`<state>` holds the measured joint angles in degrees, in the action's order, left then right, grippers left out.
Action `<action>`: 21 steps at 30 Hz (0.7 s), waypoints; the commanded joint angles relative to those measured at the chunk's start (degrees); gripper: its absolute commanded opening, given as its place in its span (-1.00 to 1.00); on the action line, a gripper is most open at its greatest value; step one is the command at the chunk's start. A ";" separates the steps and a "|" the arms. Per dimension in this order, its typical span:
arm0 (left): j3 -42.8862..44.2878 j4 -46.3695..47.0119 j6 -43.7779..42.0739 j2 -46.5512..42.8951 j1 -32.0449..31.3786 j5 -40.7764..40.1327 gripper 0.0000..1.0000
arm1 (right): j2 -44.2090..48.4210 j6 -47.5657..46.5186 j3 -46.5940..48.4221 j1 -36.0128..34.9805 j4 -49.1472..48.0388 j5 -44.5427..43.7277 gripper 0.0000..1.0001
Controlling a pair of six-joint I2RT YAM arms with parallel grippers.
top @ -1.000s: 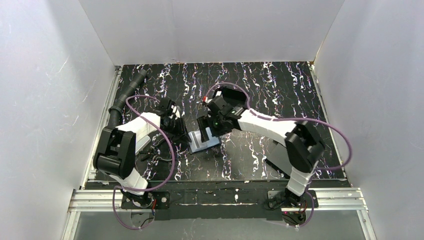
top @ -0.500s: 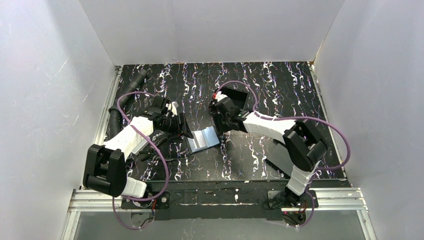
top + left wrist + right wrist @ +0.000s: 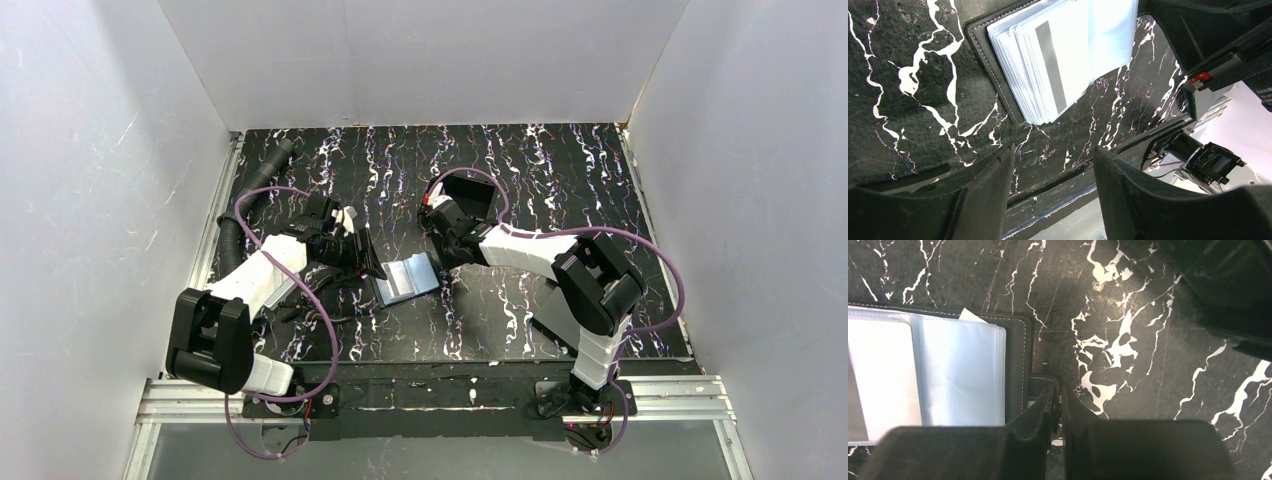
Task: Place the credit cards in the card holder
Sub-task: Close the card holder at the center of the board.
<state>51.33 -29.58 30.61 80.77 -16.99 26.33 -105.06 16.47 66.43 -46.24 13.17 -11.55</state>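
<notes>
In the past second the right gripper point(image 3: 1058, 392) has come down at the card holder's right edge. Its jaws have gone from wide apart to almost together, right at the snap tab point(image 3: 1040, 382). I cannot tell whether the tab is actually pinched between them. The left gripper point(image 3: 1053, 155) has meanwhile opened. It now holds nothing and is raised, just beside the holder's left edge. The holder lies open and flat on the marbled table point(image 3: 520, 160), a little left of centre between the two arms, with its clear sleeves fanned out. A card point(image 3: 1060, 55) with a grey stripe rests among them. That card looks delivered, though the views do not show whether it is fully inside a sleeve or only lying on top. Judging by where the right gripper sits, the next job is probably steadying or folding the holder.
</notes>
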 commanded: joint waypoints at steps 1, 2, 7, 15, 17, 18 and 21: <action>-0.76 -0.39 -0.12 -2.31 -0.03 -0.07 0.16 | 2.44 -0.80 2.81 0.01 2.88 -3.67 -0.85; -0.71 -0.34 -0.20 -2.21 0.00 -0.13 0.20 | 3.73 -1.05 3.38 0.07 4.31 -4.62 -0.95; -0.63 0.50 -0.12 -2.48 -0.03 -0.14 0.29 | 11.16 -4.80 4.04 0.10 7.79 -1.83 -0.97; -1.25 3.30 1.56 -1.01 -0.01 1.36 0.21 | 10.37 -4.21 11.65 -0.61 12.49 14.48 -0.97; -1.85 4.28 2.05 -0.08 -0.02 2.30 0.13 | 9.90 -1.53 11.62 -1.73 9.09 17.36 -0.95; -2.18 4.68 2.27 0.32 -0.04 2.59 0.08 | 9.62 -0.24 11.08 -2.16 6.74 18.14 -0.92; -3.26 6.34 3.04 1.24 -0.03 3.47 -0.06 | 7.05 4.72 9.75 -2.57 2.14 22.42 -0.92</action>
<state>49.89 -25.02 32.62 81.17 -16.99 27.44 -94.76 14.92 75.99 -47.64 22.06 2.28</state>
